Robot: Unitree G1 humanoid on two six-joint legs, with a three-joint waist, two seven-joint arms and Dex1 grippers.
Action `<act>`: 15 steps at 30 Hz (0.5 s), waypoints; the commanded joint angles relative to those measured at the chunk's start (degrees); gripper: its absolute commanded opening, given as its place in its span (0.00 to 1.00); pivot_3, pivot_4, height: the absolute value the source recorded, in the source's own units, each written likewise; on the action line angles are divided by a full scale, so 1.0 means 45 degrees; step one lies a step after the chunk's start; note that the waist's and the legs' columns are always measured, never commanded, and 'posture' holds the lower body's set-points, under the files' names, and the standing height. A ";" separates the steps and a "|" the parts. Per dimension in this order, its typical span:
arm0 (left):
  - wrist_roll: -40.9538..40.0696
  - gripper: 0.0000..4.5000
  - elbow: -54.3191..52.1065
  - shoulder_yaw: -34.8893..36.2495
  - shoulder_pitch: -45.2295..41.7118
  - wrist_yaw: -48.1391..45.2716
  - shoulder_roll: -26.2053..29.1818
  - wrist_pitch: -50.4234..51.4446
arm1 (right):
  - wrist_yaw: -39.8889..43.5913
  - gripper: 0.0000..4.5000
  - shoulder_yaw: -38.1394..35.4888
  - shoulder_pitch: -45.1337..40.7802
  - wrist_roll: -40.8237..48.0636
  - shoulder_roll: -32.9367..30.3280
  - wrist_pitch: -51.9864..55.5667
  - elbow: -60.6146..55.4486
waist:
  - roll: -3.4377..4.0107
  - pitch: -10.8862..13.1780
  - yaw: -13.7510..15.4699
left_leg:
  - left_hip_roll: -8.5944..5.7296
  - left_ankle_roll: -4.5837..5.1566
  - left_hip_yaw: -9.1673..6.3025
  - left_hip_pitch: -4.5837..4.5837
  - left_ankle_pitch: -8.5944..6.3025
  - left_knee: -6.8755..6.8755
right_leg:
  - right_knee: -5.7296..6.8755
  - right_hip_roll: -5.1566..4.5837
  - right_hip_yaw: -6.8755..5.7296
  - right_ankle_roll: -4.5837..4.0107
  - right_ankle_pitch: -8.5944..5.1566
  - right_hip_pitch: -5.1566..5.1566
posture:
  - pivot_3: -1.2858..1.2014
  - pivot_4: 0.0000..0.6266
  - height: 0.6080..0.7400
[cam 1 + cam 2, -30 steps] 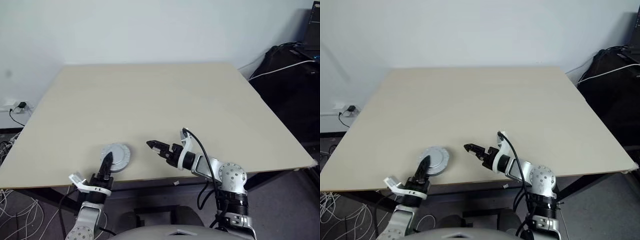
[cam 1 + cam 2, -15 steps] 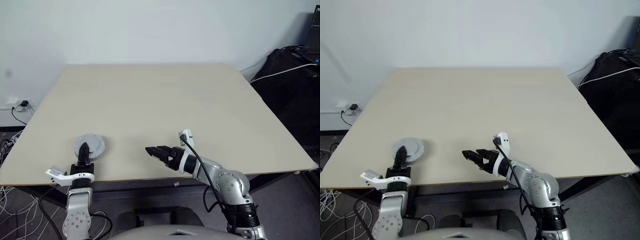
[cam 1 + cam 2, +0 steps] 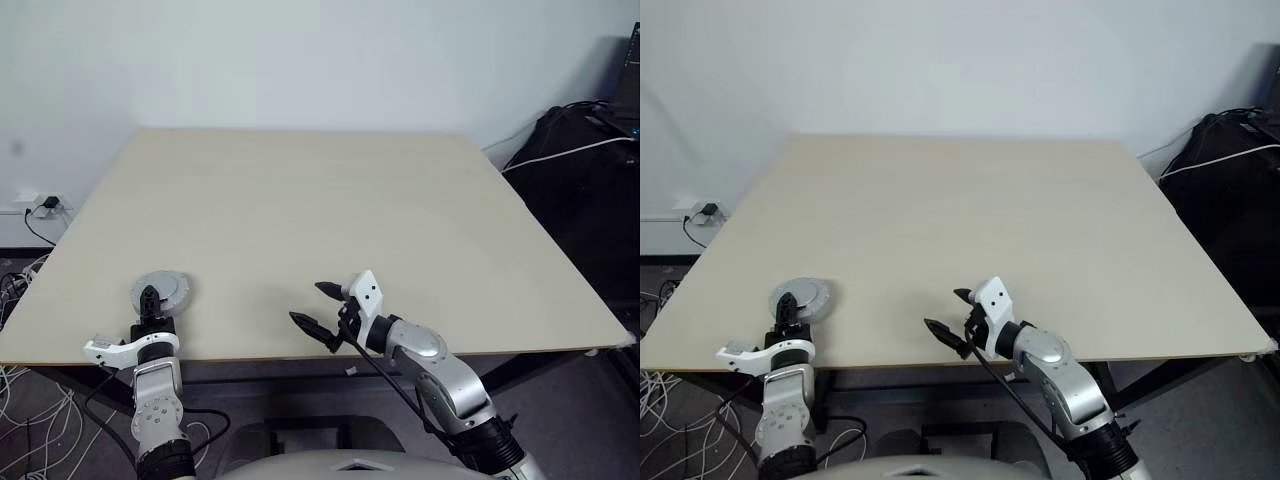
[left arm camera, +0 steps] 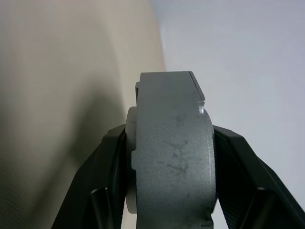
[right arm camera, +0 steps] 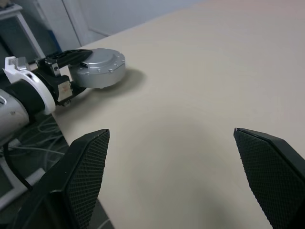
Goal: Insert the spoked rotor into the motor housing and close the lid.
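Motor housing: a round grey metal motor housing with its lid on, near the worktop's front left corner, close to the left edge.
Left tool: the left tool is clamped on the motor housing, one black finger on each flat face in the left wrist view.
Right tool: the right tool hangs over the front edge near the middle, spread wide and holding nothing, well apart from the housing.
Contents: whether the spoked rotor is inside cannot be told; the closed lid hides the interior.
Step in hand: by my reading, setting the closed housing down near the corner.
Doing it well: lower it flat until its base bears fully on the worktop, then part the fingers evenly so it does not tip or slide toward the left edge.
Risk: it sits close to the corner, so a skewed release could nudge it off.
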 commanded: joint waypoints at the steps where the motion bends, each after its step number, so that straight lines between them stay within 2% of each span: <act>1: 0.0048 0.48 0.0034 0.0098 -0.0792 -0.0423 -0.0590 0.0017 | 0.0237 1.00 -0.0159 -0.0004 -0.0007 0.0116 -0.0339 -0.0094 | -0.0009 -0.0002 0.0005 | 0.0000 0.0000 0.0000 0.0000 0.0000 0.0000 | 0.0000 0.0000 0.0000 -0.0001 0.0000 0.0000 | 0.52 0.00 1.00; 15: 0.1009 0.48 0.0463 0.0643 -0.2349 0.0472 -0.0273 -0.0274 | 0.0384 1.00 -0.0196 -0.0024 -0.0155 0.0336 -0.0043 -0.0014 | -0.0026 -0.0001 0.0122 | -0.0001 -0.0003 -0.0003 -0.0003 0.0001 0.0000 | 0.0001 0.0000 -0.0001 -0.0004 0.0003 -0.0001 | 0.52 0.00 1.00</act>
